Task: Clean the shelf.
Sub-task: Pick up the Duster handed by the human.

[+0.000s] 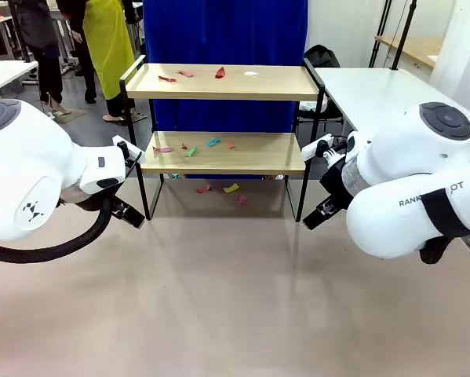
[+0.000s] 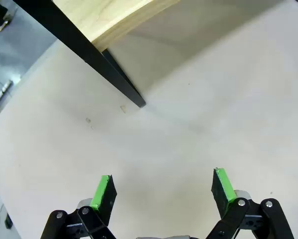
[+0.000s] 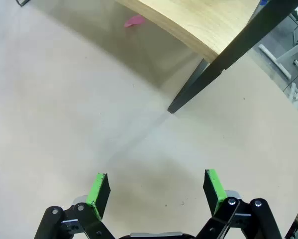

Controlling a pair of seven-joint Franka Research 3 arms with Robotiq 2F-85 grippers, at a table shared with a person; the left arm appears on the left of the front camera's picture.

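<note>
On both boards, coloured scraps [image 1: 213,142]

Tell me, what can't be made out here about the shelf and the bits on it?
- Front view: what the coloured scraps on the shelf are made of; too small.
- Left wrist view: most of the shelf, cut off by the top edge; one leg and a board corner show.
- Right wrist view: a pink scrap under the shelf, too blurred to tell its shape.

Shelf [image 2: 114,20]: cut off by the top edge in both wrist views, leaving one board corner and one leg. Coloured scraps [image 1: 213,142] on its boards, front view: too small to identify. Material undetermined.
</note>
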